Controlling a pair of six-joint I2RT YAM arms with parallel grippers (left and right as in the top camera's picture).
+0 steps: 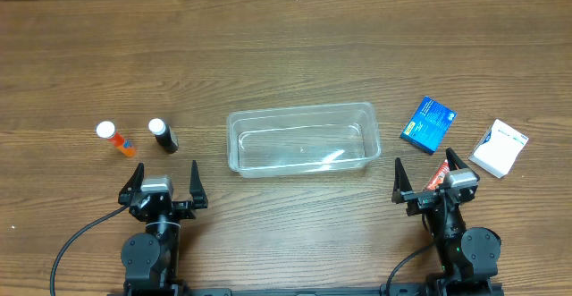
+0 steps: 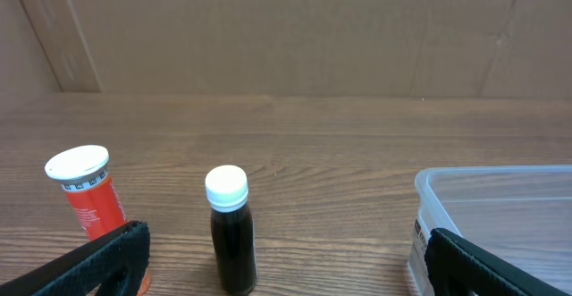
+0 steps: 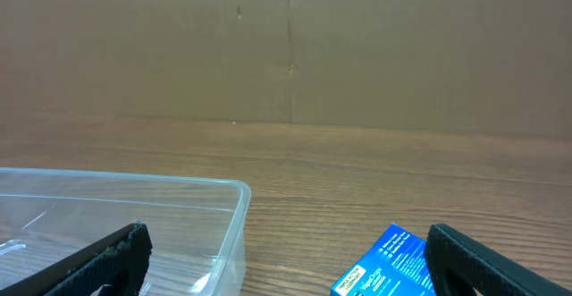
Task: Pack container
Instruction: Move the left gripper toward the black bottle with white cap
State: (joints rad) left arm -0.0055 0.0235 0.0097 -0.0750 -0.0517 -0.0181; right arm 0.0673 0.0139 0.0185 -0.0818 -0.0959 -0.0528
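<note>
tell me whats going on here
Nothing is being handled yet. The left claw and right claw sit open and empty at the near side. The clear container lies empty in the middle. An orange bottle and a dark bottle stand to its left; a blue box and a white box lie to its right.

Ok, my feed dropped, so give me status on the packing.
Left gripper open, right gripper open, both empty. Container empty, mid-table. Nothing blocking: orange bottle, black bottle left; blue box, white box right.
</note>
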